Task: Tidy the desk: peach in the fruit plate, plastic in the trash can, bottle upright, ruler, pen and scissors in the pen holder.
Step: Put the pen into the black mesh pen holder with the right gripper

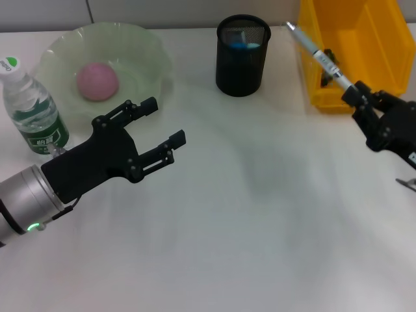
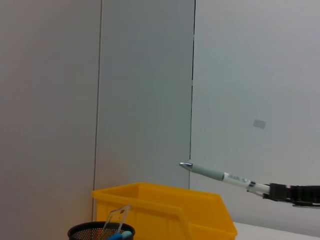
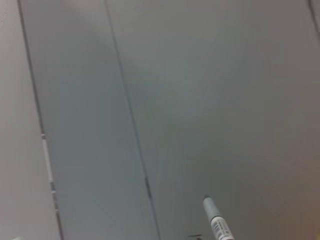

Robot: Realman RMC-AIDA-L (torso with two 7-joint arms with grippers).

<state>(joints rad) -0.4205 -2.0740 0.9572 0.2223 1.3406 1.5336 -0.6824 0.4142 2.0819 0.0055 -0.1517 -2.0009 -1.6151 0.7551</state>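
My right gripper [image 1: 354, 91] is shut on a grey-white pen [image 1: 318, 55] and holds it in the air, tilted, its tip towards the black mesh pen holder [image 1: 242, 57]. The pen also shows in the left wrist view [image 2: 220, 175] and the right wrist view [image 3: 217, 222]. The pen holder holds a blue item and a clear ruler [image 2: 114, 222]. My left gripper [image 1: 162, 130] is open and empty above the table, near the green fruit plate [image 1: 146, 55], where the pink peach [image 1: 97, 80] lies. The water bottle [image 1: 32, 114] stands upright at the left edge.
A yellow bin [image 1: 364, 39] stands at the back right, behind my right gripper; it also shows in the left wrist view [image 2: 200, 215]. A small metal item [image 1: 406, 184] lies at the right edge of the table.
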